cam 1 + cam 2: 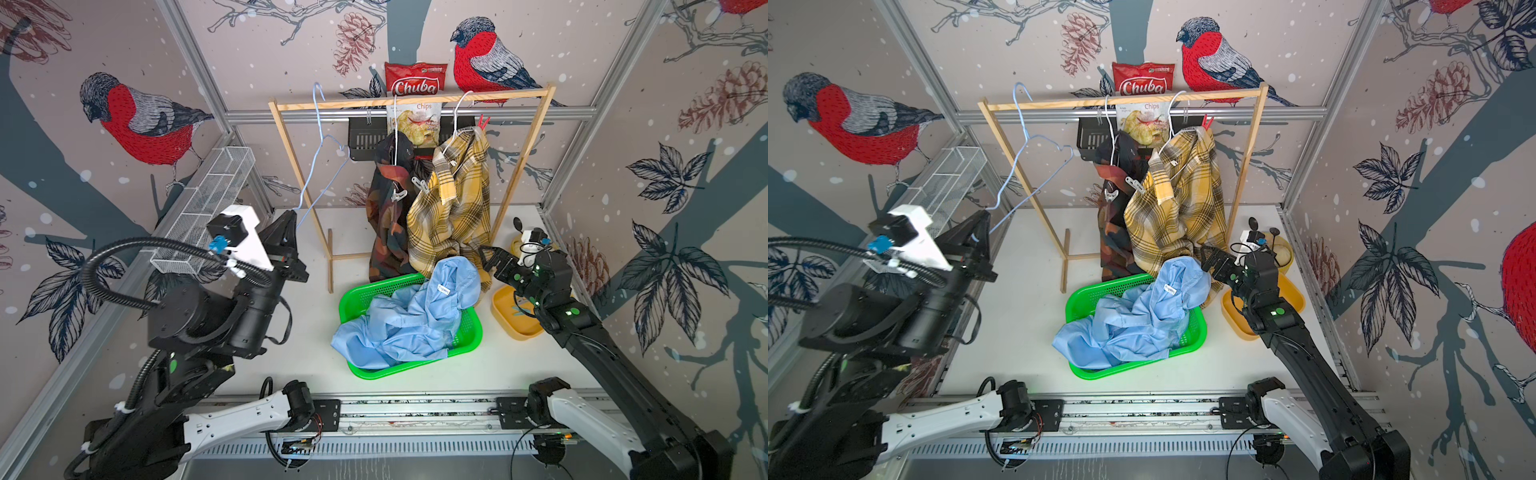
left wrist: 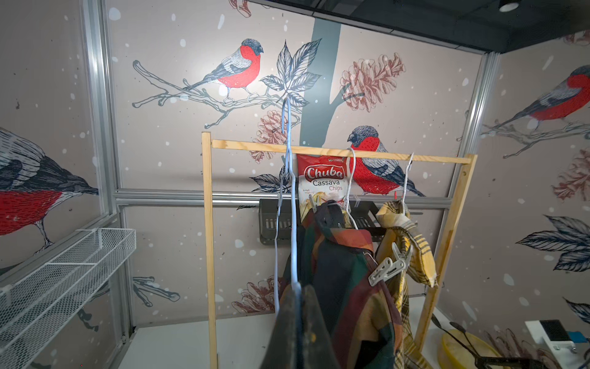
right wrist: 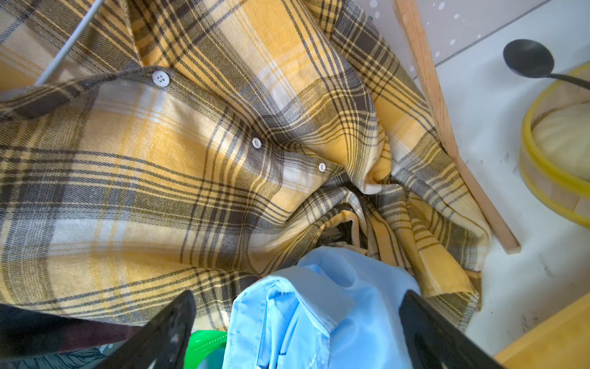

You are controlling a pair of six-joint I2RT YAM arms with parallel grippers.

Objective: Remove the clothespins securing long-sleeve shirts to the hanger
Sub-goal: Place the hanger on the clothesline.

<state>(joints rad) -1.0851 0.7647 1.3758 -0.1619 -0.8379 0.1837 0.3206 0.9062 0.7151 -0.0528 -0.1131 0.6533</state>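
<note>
The left gripper (image 2: 300, 289) is closed on the lower wire of a pale blue wire hanger (image 2: 289, 179), which runs straight up at twelve o'clock, its hook standing higher than the top rail of the pale wooden clothes rack (image 2: 319, 152). At one o'clock a dark maroon-orange-green check shirt (image 2: 338, 265) and a yellow-and-white plaid shirt (image 2: 412, 252) hang on white hangers, with whitish-grey plastic clothespins (image 2: 388, 266) jutting out where the two meet. A red Chuba cassava chips bag (image 2: 322, 182) hangs behind them, and a white wire-mesh basket (image 2: 64, 265) sits at nine o'clock.
</note>
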